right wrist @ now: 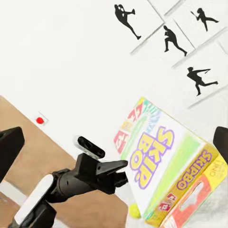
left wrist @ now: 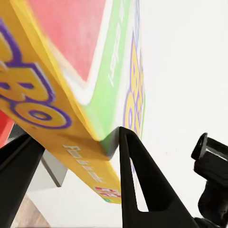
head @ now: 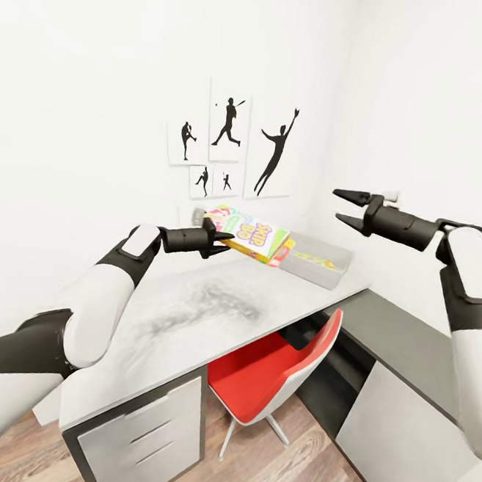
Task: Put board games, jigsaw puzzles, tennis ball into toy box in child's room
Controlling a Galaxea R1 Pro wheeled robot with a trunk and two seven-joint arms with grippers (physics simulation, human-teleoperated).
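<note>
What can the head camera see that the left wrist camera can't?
The head camera alone takes in the toy box, the sports pictures and the open right claw. The left wrist camera alone gives a close-up of the small print along the game box's yellow edge, squeezed between black fingers. Both show the left claw gripping the colourful game box, and the white wall.
</note>
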